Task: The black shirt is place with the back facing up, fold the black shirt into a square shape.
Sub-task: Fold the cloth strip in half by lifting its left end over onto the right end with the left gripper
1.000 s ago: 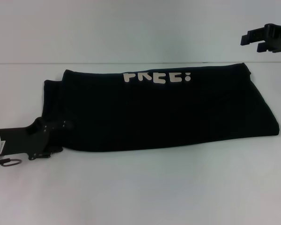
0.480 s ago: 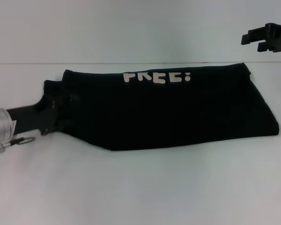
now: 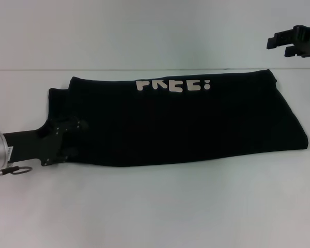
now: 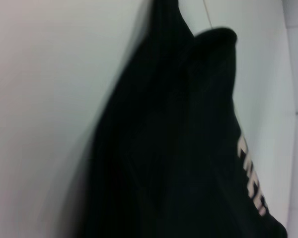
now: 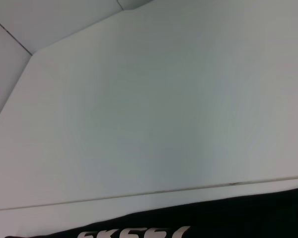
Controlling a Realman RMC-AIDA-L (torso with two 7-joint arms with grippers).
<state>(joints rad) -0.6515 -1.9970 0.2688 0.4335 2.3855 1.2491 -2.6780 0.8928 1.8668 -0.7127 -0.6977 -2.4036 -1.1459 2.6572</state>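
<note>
- The black shirt [image 3: 181, 121] lay folded in a long band, its axis running nine to three o'clock across the desk [image 3: 155, 206].
- The left tool [image 3: 72, 129] sat at the band's nine o'clock end, nearer; whether it gripped cannot be told.
- The right tool [image 3: 276, 45] was parked at two o'clock, jaws apart, empty.

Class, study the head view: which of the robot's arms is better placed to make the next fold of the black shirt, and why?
Probably the left. The left gripper sits at the left end of the black shirt, while the right gripper hangs above the table, beyond the shirt's far right corner.
</note>
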